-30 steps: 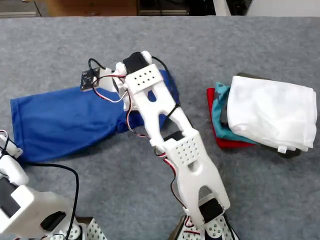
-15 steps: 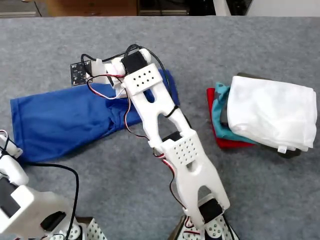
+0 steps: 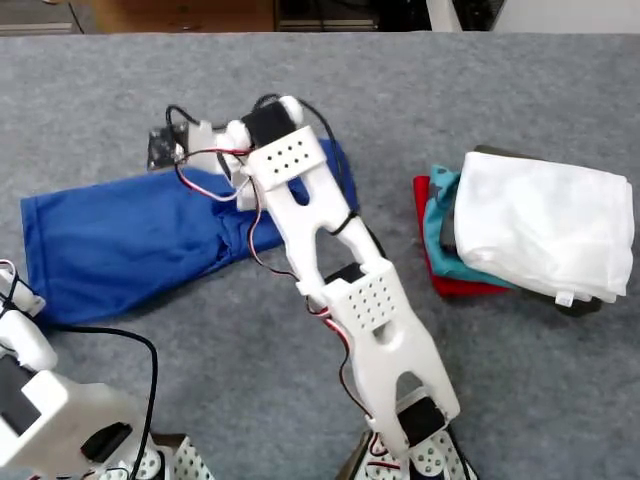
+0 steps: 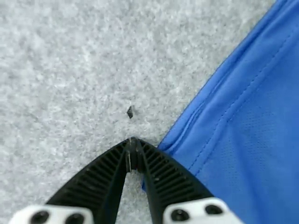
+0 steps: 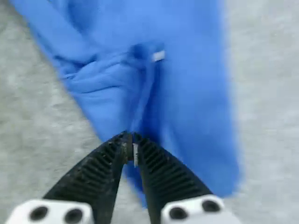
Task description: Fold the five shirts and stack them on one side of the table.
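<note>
A blue shirt (image 3: 130, 240) lies half folded on the left of the grey table (image 3: 520, 90). My right arm (image 3: 300, 210) stretches from the near edge across the shirt's right end. In the right wrist view my right gripper (image 5: 130, 141) is shut, and a crease of blue shirt (image 5: 154, 88) with a small label runs into its tips. My left arm (image 3: 25, 345) sits at the near left. My left gripper (image 4: 133, 145) is shut with nothing in it, hanging over bare table just beside the blue shirt's hem (image 4: 243, 121).
A stack of folded shirts stands on the right: a white one (image 3: 540, 225) on top, teal (image 3: 440, 235) and red (image 3: 462, 287) beneath, and a dark edge (image 3: 578, 306) at the front. Bare table lies between the stack and my right arm.
My right arm's wrist swung left over the blue shirt, taking the fabric near it along, and is still moving. The left arm and the stack have not moved.
</note>
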Controlling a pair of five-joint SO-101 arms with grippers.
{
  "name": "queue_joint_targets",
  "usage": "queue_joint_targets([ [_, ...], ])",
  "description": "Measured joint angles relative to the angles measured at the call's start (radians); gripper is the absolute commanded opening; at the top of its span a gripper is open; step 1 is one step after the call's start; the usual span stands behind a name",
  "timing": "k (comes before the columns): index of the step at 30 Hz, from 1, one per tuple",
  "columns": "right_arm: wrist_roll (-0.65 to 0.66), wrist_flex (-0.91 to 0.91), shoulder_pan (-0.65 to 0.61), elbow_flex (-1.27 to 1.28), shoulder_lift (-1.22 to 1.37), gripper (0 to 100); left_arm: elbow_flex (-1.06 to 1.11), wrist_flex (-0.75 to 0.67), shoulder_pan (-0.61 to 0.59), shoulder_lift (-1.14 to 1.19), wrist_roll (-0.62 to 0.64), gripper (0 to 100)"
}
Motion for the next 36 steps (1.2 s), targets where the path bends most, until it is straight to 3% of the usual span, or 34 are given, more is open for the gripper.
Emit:
queue_joint_targets([
  [6,-0.028,-0.029,-0.006,0.245,-0.009,0.4,0.0,0.0,0.0,0.0,0.0,2],
  [15,-0.034,-0.259,0.084,0.311,0.011,0.4,0.0,0.0,0.0,0.0,0.0,2],
  [24,-0.034,-0.276,0.097,0.068,0.101,0.4,0.0,0.0,0.0,0.0,0.0,2],
  [30,-0.034,-0.166,0.097,-0.161,0.101,0.5,0.0,0.0,0.0,0.0,0.0,2],
  [36,-0.034,-0.133,0.097,-0.21,0.169,0.5,0.0,0.0,0.0,0.0,0.0,2],
])
